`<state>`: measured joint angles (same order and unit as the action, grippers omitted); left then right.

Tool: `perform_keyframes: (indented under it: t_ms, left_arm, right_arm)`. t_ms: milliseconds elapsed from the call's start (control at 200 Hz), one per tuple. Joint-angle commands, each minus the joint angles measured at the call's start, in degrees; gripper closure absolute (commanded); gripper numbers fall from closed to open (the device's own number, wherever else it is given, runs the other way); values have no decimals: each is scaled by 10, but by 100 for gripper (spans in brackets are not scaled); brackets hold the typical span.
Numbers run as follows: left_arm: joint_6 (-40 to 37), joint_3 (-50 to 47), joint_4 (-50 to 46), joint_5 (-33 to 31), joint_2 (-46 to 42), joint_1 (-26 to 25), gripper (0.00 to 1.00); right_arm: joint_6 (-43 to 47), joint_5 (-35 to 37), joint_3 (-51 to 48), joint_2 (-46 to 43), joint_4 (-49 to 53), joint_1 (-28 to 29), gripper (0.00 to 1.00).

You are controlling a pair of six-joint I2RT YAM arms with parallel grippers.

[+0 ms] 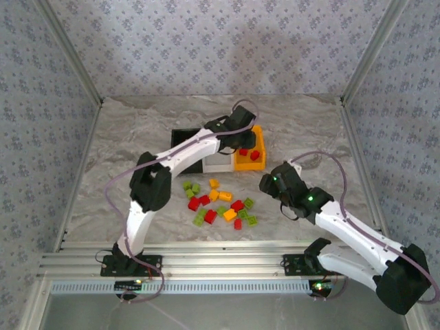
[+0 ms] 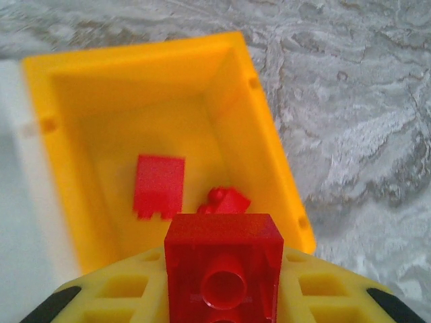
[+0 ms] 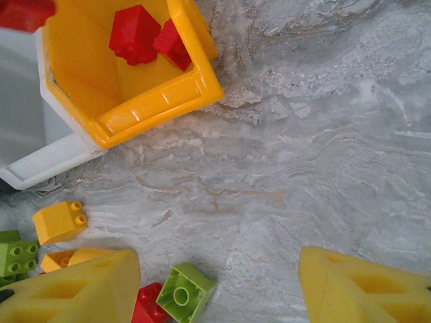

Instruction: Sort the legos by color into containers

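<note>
From above, three containers stand in a row at mid-tabletop, toward the far edge: a black bin point(image 1: 184, 139), a white bin point(image 1: 218, 162) and an orange bin point(image 1: 250, 162), touching side by side. The left arm reaches from the near edge across to the orange bin, with the left gripper point(image 1: 242, 147) over its opening. The loose legos point(image 1: 220, 203), red, green and yellow, lie scattered between the bins and the near edge. The right gripper point(image 1: 267, 182) hangs just to the right of that scatter.

In the left wrist view, the left gripper point(image 2: 223, 286) is clamped on a red lego point(image 2: 223, 262), held above the opening of the orange bin point(image 2: 266, 128). Two red bricks point(image 2: 159, 187) lie on the bin's floor.

In the right wrist view, the right gripper point(image 3: 219, 269) is parted wide with nothing between its yellow fingers point(image 3: 74, 286), above bare tabletop point(image 3: 303, 155). A green brick point(image 3: 185, 293) lies just beside the left finger, and a yellow brick point(image 3: 59, 221) lies nearer the white bin point(image 3: 40, 165). The orange bin point(image 3: 158, 94) holds two red pieces.
</note>
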<state>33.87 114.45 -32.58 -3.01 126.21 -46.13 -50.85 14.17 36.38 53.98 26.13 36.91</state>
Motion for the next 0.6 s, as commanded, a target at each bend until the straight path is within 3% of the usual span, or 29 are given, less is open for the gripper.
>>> perform_keyframes:
  t_ms: [0, 225, 440, 595]
  left_arm:
    - [-16, 86, -72, 3, 43, 2, 72]
    - [-7, 172, -99, 0, 98, 4, 32]
    - [4, 176, -94, 19, 61, 1, 22]
    - [4, 31, -17, 25, -67, -10, 15]
  right_arm:
    - [-14, 11, -8, -14, 29, -5, 35]
    - [-4, -10, -9, -11, 7, -7, 32]
    - [13, -46, -3, 15, -6, -5, 32]
    - [24, -74, -4, 47, -26, 3, 32]
